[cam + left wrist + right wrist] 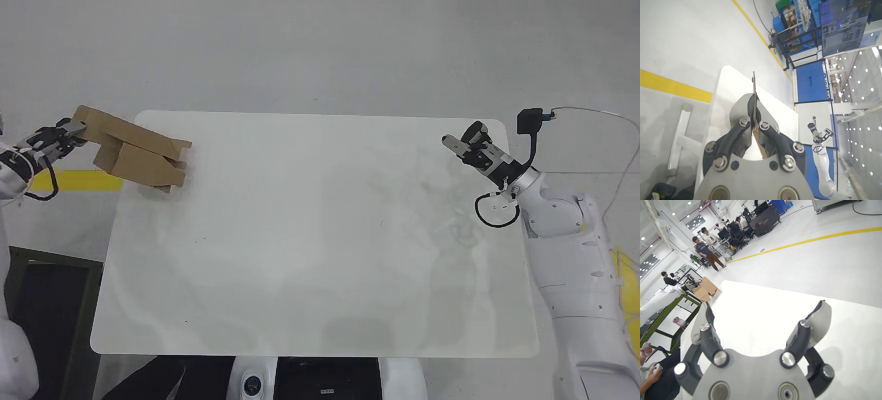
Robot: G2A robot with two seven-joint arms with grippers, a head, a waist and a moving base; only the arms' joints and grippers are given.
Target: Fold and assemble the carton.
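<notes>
L gripper (72,131) fingers clamp the carton (135,150) by one edge over the table's (320,280) far-left corner, prob. to bring it inward. R gripper (463,135) fingers are spread and empty, ready for the opposite flap.

The white table (320,260) lies under my right pincer (763,306). Ahead of it, a yellow floor line (810,239) curves by. Well apart, past the table's opposite edge, stands a green metal frame (672,308).
</notes>
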